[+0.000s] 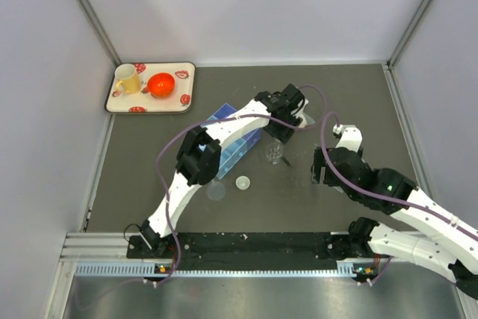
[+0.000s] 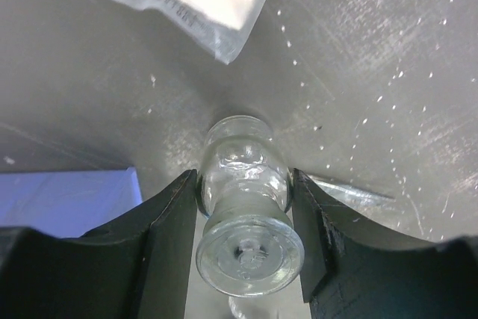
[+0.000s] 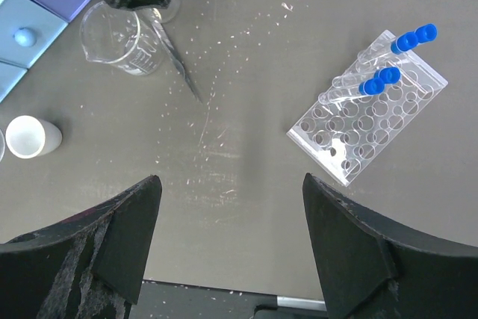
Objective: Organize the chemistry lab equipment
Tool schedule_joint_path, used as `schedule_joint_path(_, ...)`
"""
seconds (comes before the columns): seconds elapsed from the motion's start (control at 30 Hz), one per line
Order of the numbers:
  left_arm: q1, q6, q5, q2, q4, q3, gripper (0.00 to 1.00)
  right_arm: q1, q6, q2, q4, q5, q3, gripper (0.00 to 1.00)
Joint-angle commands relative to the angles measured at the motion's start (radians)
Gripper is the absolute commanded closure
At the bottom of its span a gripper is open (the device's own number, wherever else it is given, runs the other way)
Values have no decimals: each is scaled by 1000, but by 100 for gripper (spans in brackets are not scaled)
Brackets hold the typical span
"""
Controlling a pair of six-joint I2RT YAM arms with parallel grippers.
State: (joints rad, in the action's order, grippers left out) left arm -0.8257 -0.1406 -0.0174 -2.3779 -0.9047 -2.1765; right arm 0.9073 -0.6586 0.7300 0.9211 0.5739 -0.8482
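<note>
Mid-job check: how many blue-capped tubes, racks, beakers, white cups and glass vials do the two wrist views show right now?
Blue-capped tubes: 4
Rack: 1
Beaker: 1
White cup: 1
Glass vial: 1
Total: 8

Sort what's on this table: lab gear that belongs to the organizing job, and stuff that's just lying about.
Lab gear for the job:
tube rack
blue-capped tubes
beaker
thin rod
small white cup
small glass bottle

Just lying about:
tray
yellow mug
orange-red bowl
</note>
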Motion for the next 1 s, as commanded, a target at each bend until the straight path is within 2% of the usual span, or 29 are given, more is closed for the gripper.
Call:
schedule_joint_path(0.0,10,53,-41,143,-83,-58,70,10,-12,-6,-31,-14,9,23)
schedule_joint_path(0.23,26,98,-72,256,-143,-59,71,10,-10,0,-70,-46,14,24)
schedule_joint_path(0.47,91,111,-64,338,-166,-36,73,10,-7,-9,-71,-65,14,24)
schedule_joint_path(0.63,138,118,-88,388,-152,49,75,10,-9,-12,-73,-69,17,25)
schedule_joint_path(0.83,229,121,-36,456,-111,152,75,10,-3,-1,-79,-80,14,25)
schedule_joint_path(0.97,247,122,-36,503,-96,236,75,10,4,0,-82,-77,14,25)
